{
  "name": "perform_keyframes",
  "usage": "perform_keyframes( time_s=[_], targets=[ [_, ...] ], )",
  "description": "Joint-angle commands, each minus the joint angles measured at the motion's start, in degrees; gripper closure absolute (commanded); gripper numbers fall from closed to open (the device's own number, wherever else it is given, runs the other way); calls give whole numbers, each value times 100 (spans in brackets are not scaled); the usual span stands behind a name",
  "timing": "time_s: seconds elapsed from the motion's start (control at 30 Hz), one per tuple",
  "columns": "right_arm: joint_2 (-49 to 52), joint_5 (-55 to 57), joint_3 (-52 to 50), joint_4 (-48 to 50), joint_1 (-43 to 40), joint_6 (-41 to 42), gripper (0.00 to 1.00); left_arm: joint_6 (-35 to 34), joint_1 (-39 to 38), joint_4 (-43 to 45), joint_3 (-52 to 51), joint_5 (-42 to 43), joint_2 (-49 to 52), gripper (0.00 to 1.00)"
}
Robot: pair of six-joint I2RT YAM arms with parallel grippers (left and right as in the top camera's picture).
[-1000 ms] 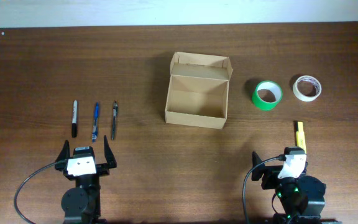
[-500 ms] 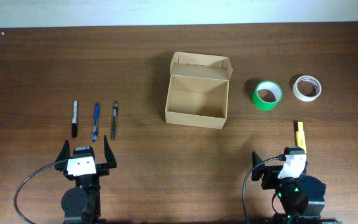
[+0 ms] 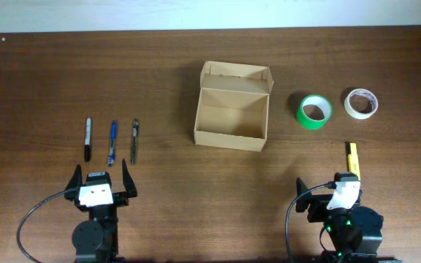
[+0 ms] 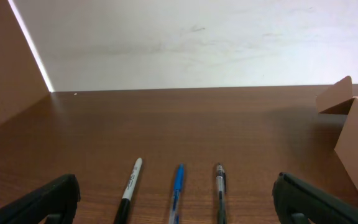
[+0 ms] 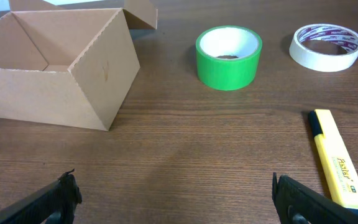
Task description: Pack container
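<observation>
On brown wooden table [image 3: 196, 190], left side: black marker [image 3: 88, 139], blue pen [image 3: 112, 143], dark pen [image 3: 134, 141], parallel, apart. Right side: green tape roll [image 3: 315, 111] near white tape roll [image 3: 361, 103]; yellow highlighter [image 3: 353, 159] closer in.

My worktop [image 3: 196, 197] is dark brown wood with a fine grain (evenly lit). Behind its far edge stands a plain white wall [image 4: 197, 43], faintly smudged.
</observation>
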Motion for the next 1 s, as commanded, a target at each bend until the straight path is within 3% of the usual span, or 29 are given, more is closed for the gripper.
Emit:
perform_keyframes(
  time_s=[0.0,0.33,0.47,0.63,0.73,0.83,0.97],
  targets=[
    [-57,-31,-35,4,-44,9,1,68,33,-4,-20,-61,-50,1],
    [-57,-39,-37,162,-44,11,1,66,33,63,-20,-52,-50,1],
    [-55,-170,-28,2,-44,20,1,66,33,-9,-20,361,-50,1],
    [-26,-586,44,586,-44,903,1,11,33,-260,227,776,22,0],
    [341,-549,439,1001,-44,999,1,7,35,-876,855,411,616,1],
    [1025,-302,1001,990,-44,994,1,7,48,-903,1453,229,1554,1],
    [2894,-103,2474,437,-44,422,1,15,179,-909,2785,236,3606,1]
  ],
)
